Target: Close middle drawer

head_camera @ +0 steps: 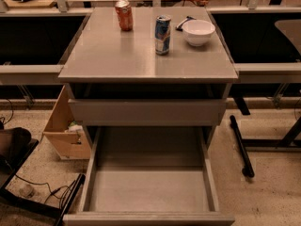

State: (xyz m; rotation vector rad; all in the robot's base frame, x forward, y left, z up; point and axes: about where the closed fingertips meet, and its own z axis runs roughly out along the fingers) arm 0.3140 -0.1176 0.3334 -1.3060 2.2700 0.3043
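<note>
Drawer front comes nearest: the plain grey panel of the middle drawer [148,189] runs along the bottom edge of the view. The drawer is pulled far out of the cabinet. Its flat grey floor is bare and its thin side walls run back on either side into the carcass.

The hand lies outside the view, so I cannot tell whether it is open or closed, nor place anything against it.

Directly above the back part of the open drawer sits a second grey drawer front [146,111], with a dark gap between it and the cabinet top.

Beside the cabinet's left flank, on the speckled floor, a cardboard box [63,131] stands with its flap open. Nearer the camera on that side are black cables [42,189] and a dark bag [14,142]. To the right of the cabinet a black table foot [241,145] lies along the floor.

Farther back, the grey surface [117,55] carries three upright things. A blue and silver can [162,34] is near the middle. A white bowl [198,32] stands just beside it at the right rear. An orange can [124,15] is at the left rear, apart from the other can. A dark utensil [183,22] pokes out behind the bowl, touching its rim.
</note>
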